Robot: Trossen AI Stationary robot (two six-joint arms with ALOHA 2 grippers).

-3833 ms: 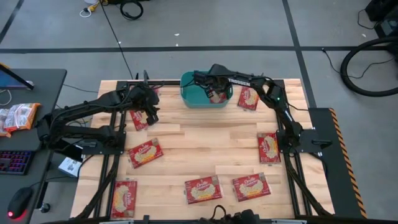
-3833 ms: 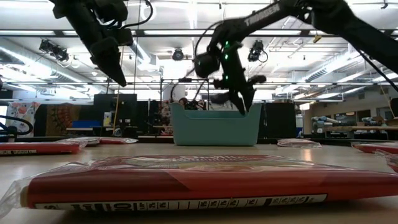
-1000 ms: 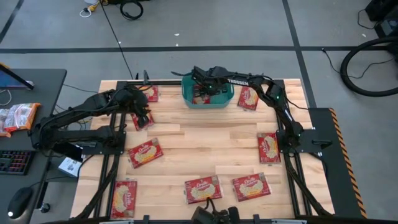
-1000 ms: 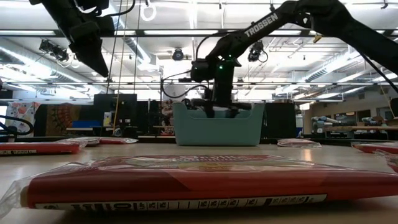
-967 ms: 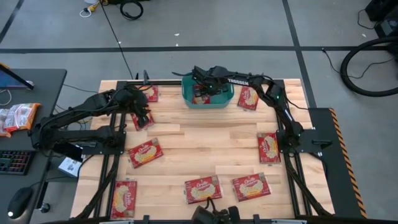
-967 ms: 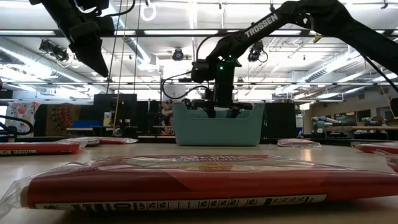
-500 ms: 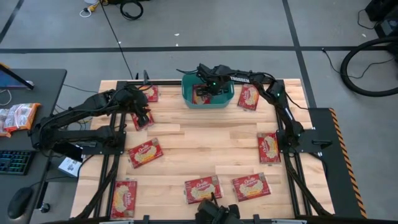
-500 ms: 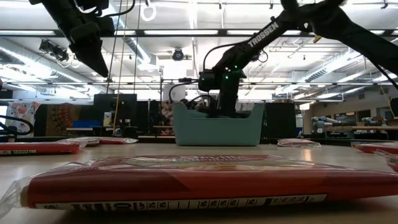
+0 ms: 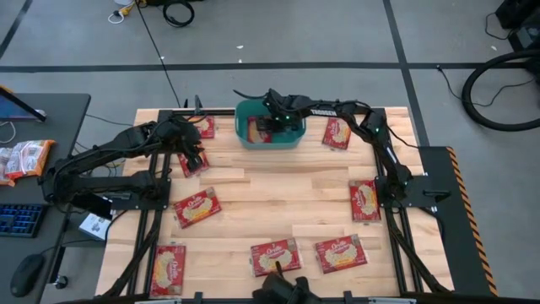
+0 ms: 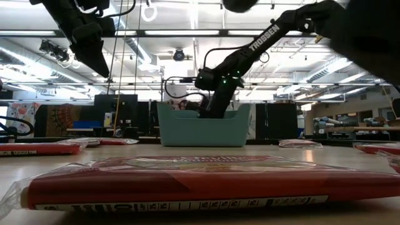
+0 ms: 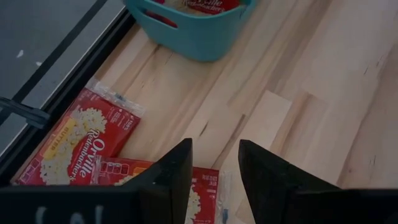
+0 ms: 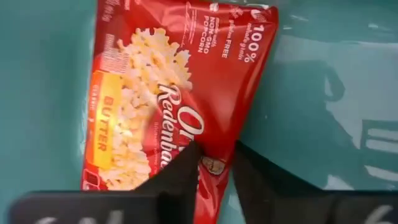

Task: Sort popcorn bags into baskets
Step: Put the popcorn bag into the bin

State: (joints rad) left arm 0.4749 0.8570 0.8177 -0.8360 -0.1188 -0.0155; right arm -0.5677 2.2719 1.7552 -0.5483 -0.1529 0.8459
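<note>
The teal basket (image 9: 270, 139) stands at the far middle of the table; one popcorn bag (image 12: 161, 93) lies flat on its floor. My right gripper (image 12: 214, 163) reaches down into the basket and is shut on that bag. Several more red popcorn bags lie flat on the table, among them one at the far left (image 9: 203, 127), one at the far right (image 9: 337, 133) and one at the near middle (image 9: 275, 257). My left gripper (image 11: 214, 168) hangs open above the bag (image 9: 187, 165) left of the basket, touching nothing. My right gripper pinches the bag's long red edge (image 12: 214, 140) between its two fingers, near the end opposite the "100%" print. The fingers slant steeply down into the basket from above. The bag lies flat on the basket's floor (image 12: 311, 93).
Dark frame rails run along the table's left and right sides. A desk (image 9: 51, 118) left of the table carries paler orange-and-white packets (image 9: 25, 158) and a keyboard. One bag (image 10: 187, 181) lies at the table's near edge. Bare wood (image 9: 278, 194) fills the table's middle.
My right gripper has sunk deeper into the basket and tipped more steeply downward. The basket has slid a little toward the table's left edge, staying upright on the table. The left arm has shifted a little.
</note>
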